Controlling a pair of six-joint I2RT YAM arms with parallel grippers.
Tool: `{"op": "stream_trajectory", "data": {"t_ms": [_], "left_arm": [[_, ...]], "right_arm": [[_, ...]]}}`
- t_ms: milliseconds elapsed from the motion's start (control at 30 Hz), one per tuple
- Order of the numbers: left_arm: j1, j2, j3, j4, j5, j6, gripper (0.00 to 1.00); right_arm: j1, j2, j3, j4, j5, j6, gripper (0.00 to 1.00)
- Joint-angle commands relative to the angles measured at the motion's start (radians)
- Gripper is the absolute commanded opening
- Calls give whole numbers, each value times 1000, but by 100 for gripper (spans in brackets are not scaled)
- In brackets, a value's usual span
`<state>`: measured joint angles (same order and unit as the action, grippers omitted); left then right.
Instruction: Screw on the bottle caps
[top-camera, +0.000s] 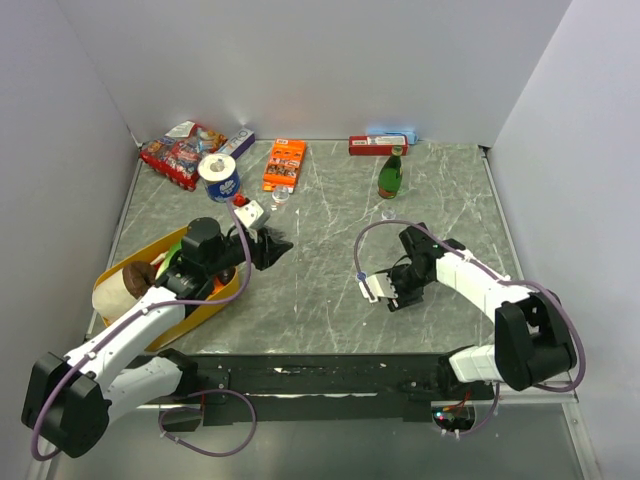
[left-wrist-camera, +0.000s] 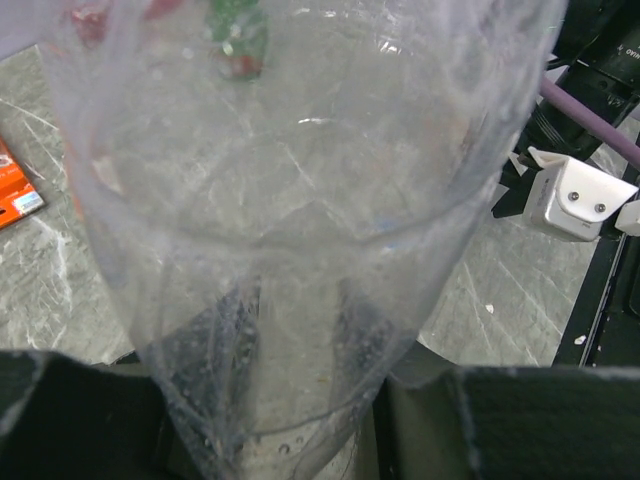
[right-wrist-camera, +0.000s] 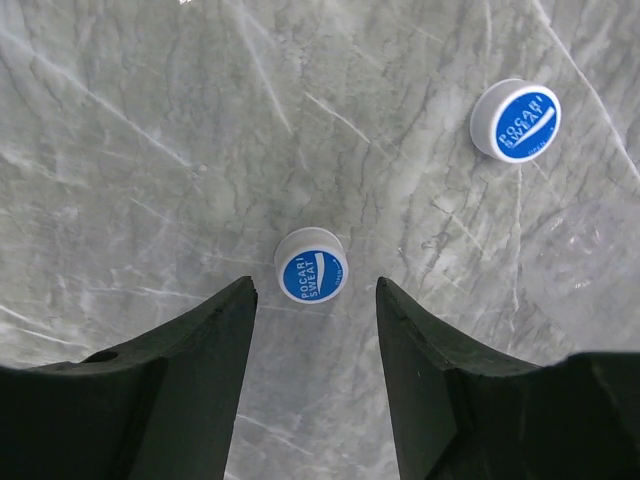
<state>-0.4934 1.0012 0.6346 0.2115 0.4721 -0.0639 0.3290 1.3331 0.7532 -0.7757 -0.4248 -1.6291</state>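
Bottle caps (right-wrist-camera: 312, 265) lie apart on the grey worktop (right-wrist-camera: 150, 150), right of centre. The right gripper (right-wrist-camera: 315, 292), half open and empty, frames the nearer one. Left gripper (left-wrist-camera: 300, 440) is clamped on a clear bottle (left-wrist-camera: 300, 220).

Two caps: one (right-wrist-camera: 312, 265), another (right-wrist-camera: 516, 120). Two clear bottles (left-wrist-camera: 300, 250), one green bottle (top-camera: 390, 177), one tape roll (top-camera: 219, 178), one orange box (top-camera: 285, 163), one yellow tray (top-camera: 120, 270).
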Motion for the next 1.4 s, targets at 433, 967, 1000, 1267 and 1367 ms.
{"op": "stream_trajectory", "data": {"t_ms": [433, 967, 1000, 1267, 1367], "left_arm": [[-2, 11, 11, 48, 3, -5, 29], [-2, 16, -4, 51, 16, -1, 31], [-2, 16, -6, 54, 16, -2, 31], [-2, 24, -13, 57, 19, -2, 31], [-4, 27, -15, 55, 19, -5, 32]], "right_arm": [[18, 46, -15, 39, 21, -92, 50], [25, 80, -15, 41, 44, -64, 48], [25, 81, -15, 41, 43, -63, 48], [42, 100, -12, 39, 41, -49, 47], [45, 103, -12, 38, 40, -48, 44]]}}
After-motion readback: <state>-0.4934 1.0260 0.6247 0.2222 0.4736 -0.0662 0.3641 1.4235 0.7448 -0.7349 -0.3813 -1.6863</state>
